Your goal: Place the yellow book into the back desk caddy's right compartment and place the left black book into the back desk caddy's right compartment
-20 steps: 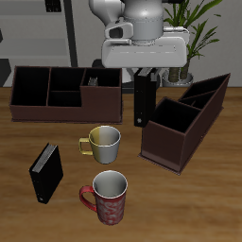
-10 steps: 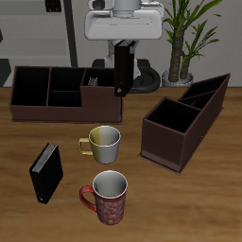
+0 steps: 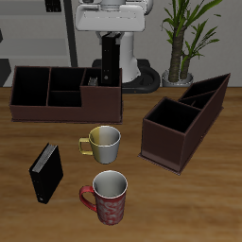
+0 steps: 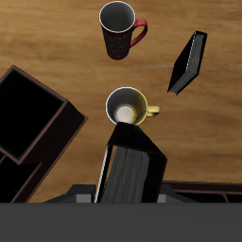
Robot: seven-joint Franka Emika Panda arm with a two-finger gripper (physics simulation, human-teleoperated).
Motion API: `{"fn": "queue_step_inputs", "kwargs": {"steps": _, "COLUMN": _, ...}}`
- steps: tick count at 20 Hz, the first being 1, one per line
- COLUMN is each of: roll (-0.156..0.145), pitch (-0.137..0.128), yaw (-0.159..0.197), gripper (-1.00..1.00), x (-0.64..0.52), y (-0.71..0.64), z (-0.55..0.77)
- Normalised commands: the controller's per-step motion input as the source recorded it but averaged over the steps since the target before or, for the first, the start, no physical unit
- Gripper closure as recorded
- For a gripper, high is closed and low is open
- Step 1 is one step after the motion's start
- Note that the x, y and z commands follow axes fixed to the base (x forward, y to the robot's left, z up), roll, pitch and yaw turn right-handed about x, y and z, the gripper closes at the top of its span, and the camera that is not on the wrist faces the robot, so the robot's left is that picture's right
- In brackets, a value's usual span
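The gripper (image 3: 112, 36) hangs above the back desk caddy (image 3: 64, 92), its fingers closed on the top edge of an upright black book (image 3: 112, 59); a second ago this book hung nearer the slanted caddy (image 3: 185, 118), half a second ago it was partway across, and now its lower end reaches down to the rim of the back desk caddy's right compartment (image 3: 102, 80), so the carry looks nearly finished and lowering and release appear to be what remains. In the wrist view the same black book (image 4: 130, 172) fills the foreground, held on edge, with the table's wood beyond it. Inside the right compartment a pale sliver against the wall may be the yellow book (image 3: 92, 80), though it is too small to be sure; if so, that half of the task seems done. A second black book (image 3: 46, 172) stands unmoved toward the table's front edge, well apart from the back desk caddy; a white mug (image 3: 104, 143) and a red patterned mug (image 3: 110, 195) sit between the back desk caddy and that front edge.
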Motion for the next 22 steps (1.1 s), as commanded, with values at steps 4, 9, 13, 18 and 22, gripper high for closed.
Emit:
{"fn": "queue_step_inputs", "kwargs": {"steps": 4, "roll": 0.016, "pitch": 0.005, "yaw": 0.040, "gripper": 1.00, "x": -0.65, "y": -0.10, "z": -0.22}}
{"fn": "queue_step_inputs", "kwargs": {"steps": 9, "roll": 0.003, "pitch": 0.003, "yaw": 0.028, "gripper": 1.00, "x": -0.51, "y": 0.06, "z": -0.11}}
{"fn": "queue_step_inputs", "kwargs": {"steps": 13, "roll": 0.014, "pitch": -0.039, "yaw": 0.060, "gripper": 1.00, "x": -0.50, "y": 0.09, "z": -0.04}}
{"fn": "queue_step_inputs", "kwargs": {"steps": 18, "roll": 0.012, "pitch": 0.012, "yaw": 0.004, "gripper": 1.00, "x": -0.38, "y": 0.02, "z": -0.12}}
{"fn": "queue_step_inputs", "kwargs": {"steps": 22, "roll": 0.006, "pitch": 0.047, "yaw": -0.020, "gripper": 1.00, "x": -0.21, "y": 0.02, "z": -0.24}}
